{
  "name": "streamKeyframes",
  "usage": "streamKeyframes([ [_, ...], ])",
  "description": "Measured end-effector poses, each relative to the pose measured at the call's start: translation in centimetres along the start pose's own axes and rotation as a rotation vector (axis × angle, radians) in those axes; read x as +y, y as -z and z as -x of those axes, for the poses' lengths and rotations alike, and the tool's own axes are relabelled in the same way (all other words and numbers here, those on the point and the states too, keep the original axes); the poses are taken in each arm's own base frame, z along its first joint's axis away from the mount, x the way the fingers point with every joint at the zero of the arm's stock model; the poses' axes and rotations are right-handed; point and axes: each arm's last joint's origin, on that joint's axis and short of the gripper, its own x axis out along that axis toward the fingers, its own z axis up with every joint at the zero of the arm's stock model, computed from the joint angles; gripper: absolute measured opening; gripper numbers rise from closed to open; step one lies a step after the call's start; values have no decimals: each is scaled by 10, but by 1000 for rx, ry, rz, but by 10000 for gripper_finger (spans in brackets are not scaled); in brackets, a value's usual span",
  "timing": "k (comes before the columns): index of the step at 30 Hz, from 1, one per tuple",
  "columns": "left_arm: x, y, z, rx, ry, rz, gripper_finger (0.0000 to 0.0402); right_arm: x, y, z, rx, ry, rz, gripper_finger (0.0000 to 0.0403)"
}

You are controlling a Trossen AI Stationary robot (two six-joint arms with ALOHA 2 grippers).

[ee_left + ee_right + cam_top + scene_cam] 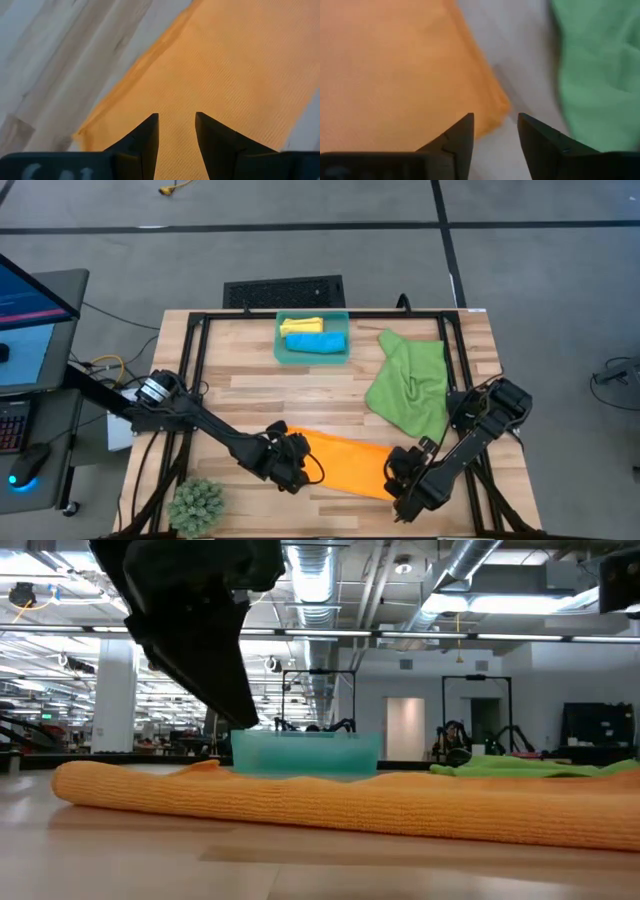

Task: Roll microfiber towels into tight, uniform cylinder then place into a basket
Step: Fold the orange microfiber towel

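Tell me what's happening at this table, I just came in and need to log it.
Both arms work the orange towel, which lies folded into a long strip along the near table edge. The left gripper is at one end, the right gripper at the other, both open, gripping nothing. The basket holds yellow and blue rolls; the green towel lies crumpled.

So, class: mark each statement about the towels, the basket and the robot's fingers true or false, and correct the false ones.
1. The basket holds a yellow towel and a blue towel. True.
2. The green towel is rolled up. False: it lies loose and crumpled.
3. The orange towel lies between the left gripper and the right gripper. True.
4. The left fingers are pinching the orange towel. False: they stand apart above it.
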Motion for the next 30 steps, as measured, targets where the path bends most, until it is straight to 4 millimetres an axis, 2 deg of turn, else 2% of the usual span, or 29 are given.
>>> streamKeyframes([
  [6, -3, 3, -4, -5, 70, 47, 121, -6, 5, 26, -64, 80, -15, 188],
  [10, -6, 7, -8, 1, 147, 72, 121, 2, 17, 38, -171, -17, -15, 188],
  [15, -9, 9, -7, 8, 168, 80, 121, 18, 30, 44, -250, -190, 27, 182],
  [19, -9, 10, -7, 12, 166, 76, 121, 26, 30, 46, -256, -266, 40, 179],
  [30, 13, 4, -23, 115, 116, 93, 121, 29, 24, 45, -262, -277, 54, 176],
])
